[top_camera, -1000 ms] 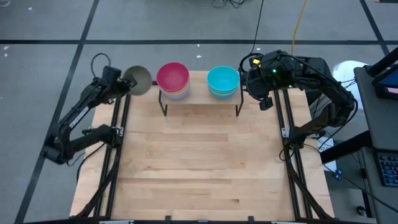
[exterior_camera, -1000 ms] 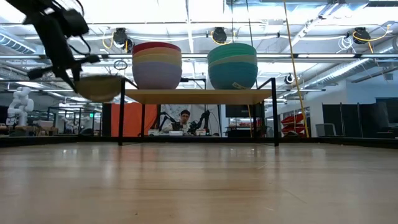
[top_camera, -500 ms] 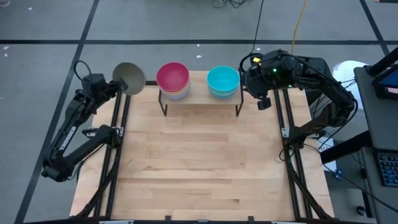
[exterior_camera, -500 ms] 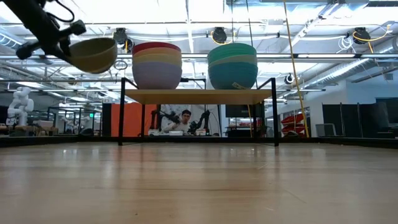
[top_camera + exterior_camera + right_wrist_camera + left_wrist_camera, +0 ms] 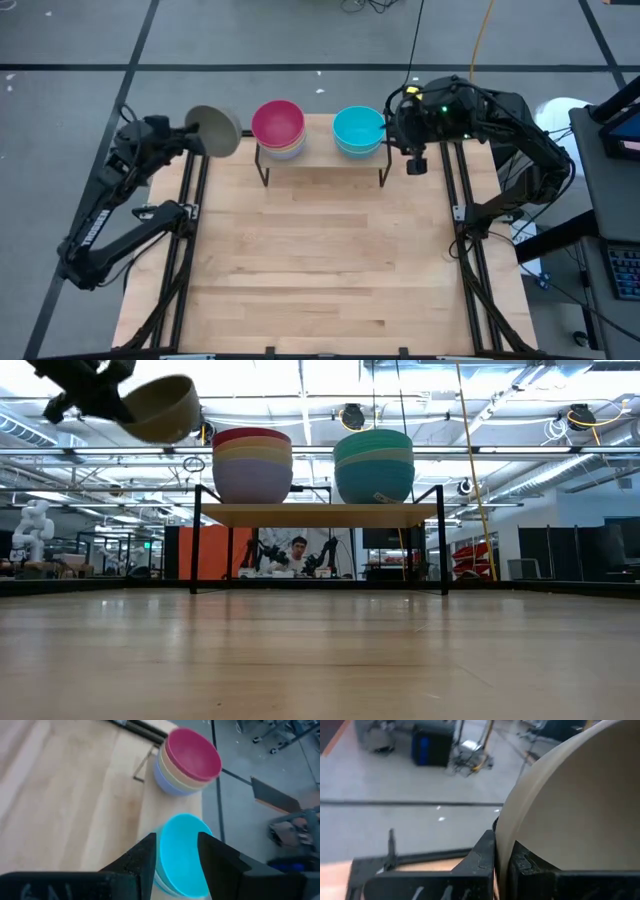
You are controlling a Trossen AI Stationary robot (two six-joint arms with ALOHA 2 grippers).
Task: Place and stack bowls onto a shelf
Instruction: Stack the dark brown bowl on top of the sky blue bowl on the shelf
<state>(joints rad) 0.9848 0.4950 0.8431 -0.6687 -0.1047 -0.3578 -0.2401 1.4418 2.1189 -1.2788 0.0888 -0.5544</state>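
Left gripper (image 5: 190,133) is clamped on the rim of an olive-grey bowl (image 5: 214,131), holding it in the air off the table's (image 5: 320,260) far-left corner, just left of the shelf (image 5: 322,157). The bowl is tipped on its side. From table height it (image 5: 160,407) sits higher than the shelf board (image 5: 318,514), mostly above the top of the left stack, apart from it. In the left wrist view the bowl wall (image 5: 580,805) fills the right part of the frame, with its rim pinched between the two fingers (image 5: 482,857).

The shelf stands at the table's far edge, centred. Two stacks are on it:
- left stack (image 5: 279,128): magenta bowl on top, then orange, pale yellow and periwinkle under it (image 5: 252,464)
- right stack (image 5: 359,131): cyan on top from above; from table height the layers read mint green over teal (image 5: 374,465)

Right gripper (image 5: 410,150) is off the shelf's right end, near the table's far-right corner. Its jaws are spread and hold nothing. In its wrist view the cyan bowl (image 5: 182,854) shows between the fingers (image 5: 142,857) but farther off, not touched; the magenta-topped stack (image 5: 189,764) is beyond it.

A person (image 5: 296,555) sits in the room behind, seen under the shelf.
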